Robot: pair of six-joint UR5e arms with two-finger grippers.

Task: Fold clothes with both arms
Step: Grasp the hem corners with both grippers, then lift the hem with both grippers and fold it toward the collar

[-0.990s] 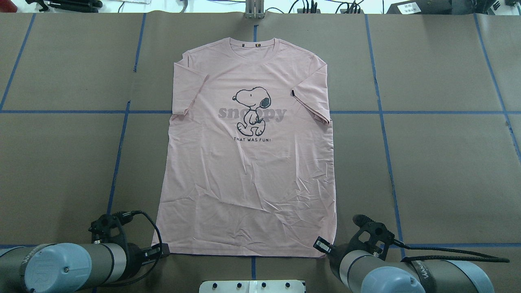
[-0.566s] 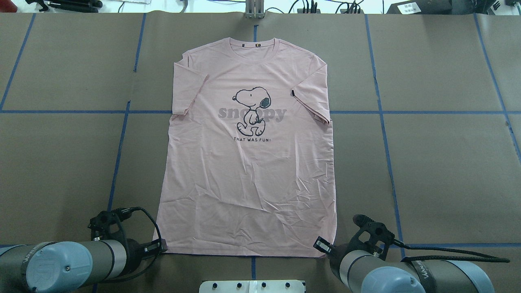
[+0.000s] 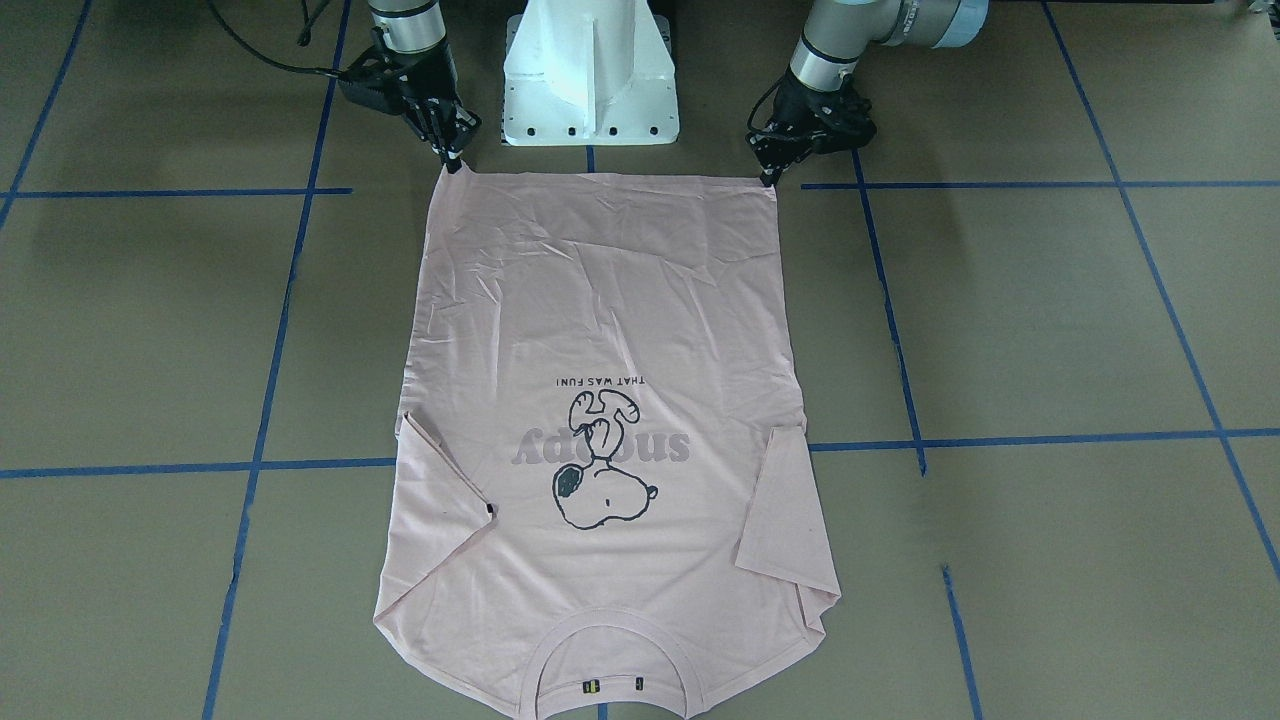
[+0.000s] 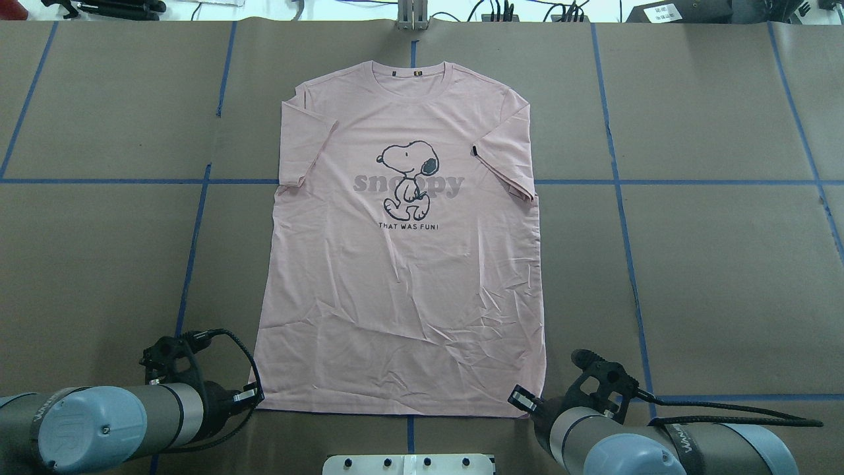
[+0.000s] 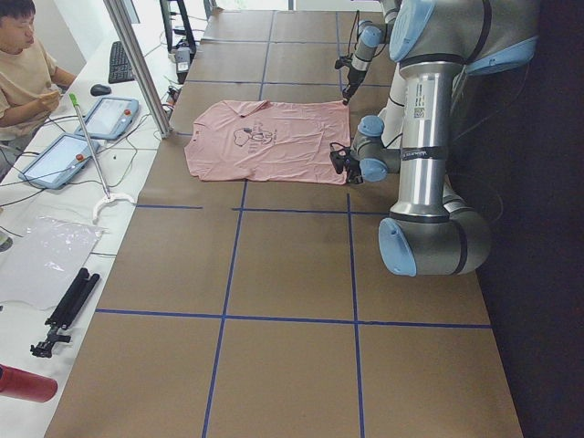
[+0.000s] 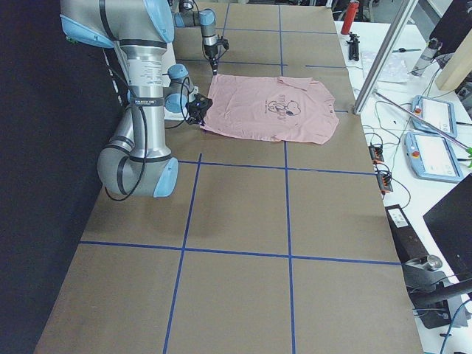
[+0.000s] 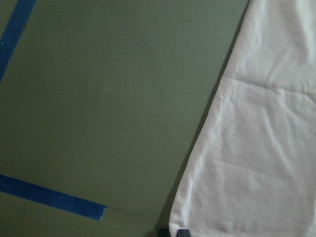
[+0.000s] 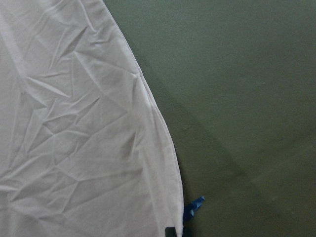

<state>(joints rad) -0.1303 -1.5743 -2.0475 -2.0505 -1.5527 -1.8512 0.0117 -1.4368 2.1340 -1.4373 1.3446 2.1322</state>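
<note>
Fingertips [image 3: 766, 183] of left gripper [image 3: 769, 177] at near-left hem corner of T-shirt [image 4: 402, 297]; right gripper [image 3: 452, 162] likewise at near-right corner. Drawn narrow on both; cloth pinched in each. Flat on table [image 4: 712, 284], print up. Long axis hem to collar [image 4: 415, 84], collar pointing away from pedestal [image 3: 590, 70].

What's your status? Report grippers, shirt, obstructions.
Left gripper at one hem corner, right gripper at the other; both grip the cloth. T-shirt flat, print up, sleeves folded in. Nothing on it.

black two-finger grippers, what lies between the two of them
The bottom hem of the pale pink T-shirt runs from left gripper to right gripper, seen in the front-facing view.
</note>
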